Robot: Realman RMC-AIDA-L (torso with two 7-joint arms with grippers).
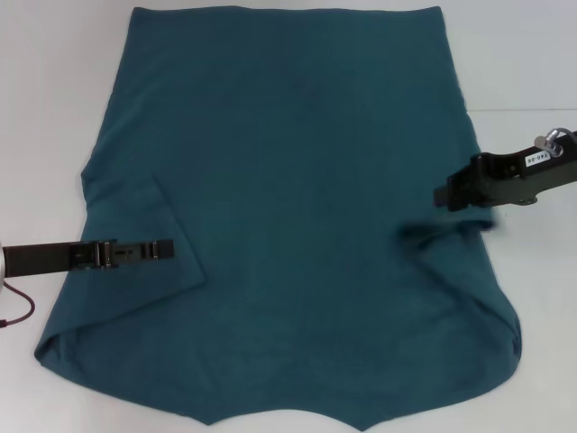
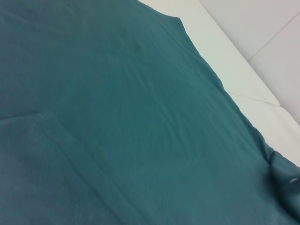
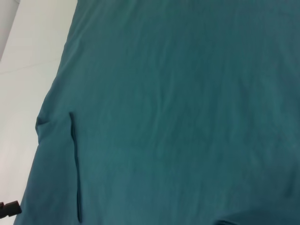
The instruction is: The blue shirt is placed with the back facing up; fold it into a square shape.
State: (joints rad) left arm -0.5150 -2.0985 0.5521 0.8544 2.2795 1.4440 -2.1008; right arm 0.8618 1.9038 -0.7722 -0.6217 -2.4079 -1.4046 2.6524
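Observation:
The blue shirt [image 1: 297,207] lies spread flat on the white table [image 1: 54,108] and fills most of the head view. Its left sleeve [image 1: 135,244] is folded inward over the body. My left gripper [image 1: 167,247] reaches in low from the left and lies over that folded sleeve. My right gripper [image 1: 444,195] comes in from the right and hangs over the shirt's right edge, just above a dark crease [image 1: 433,236] in the cloth. Both wrist views show mostly shirt fabric [image 2: 117,117] [image 3: 187,117] and table, with a fold line [image 3: 76,168] in the right wrist view.
White table surface [image 1: 532,54] surrounds the shirt at left, right and back. A red cable [image 1: 16,311] lies by the left arm at the table's left edge. The shirt's neckline reaches the front edge of the head view.

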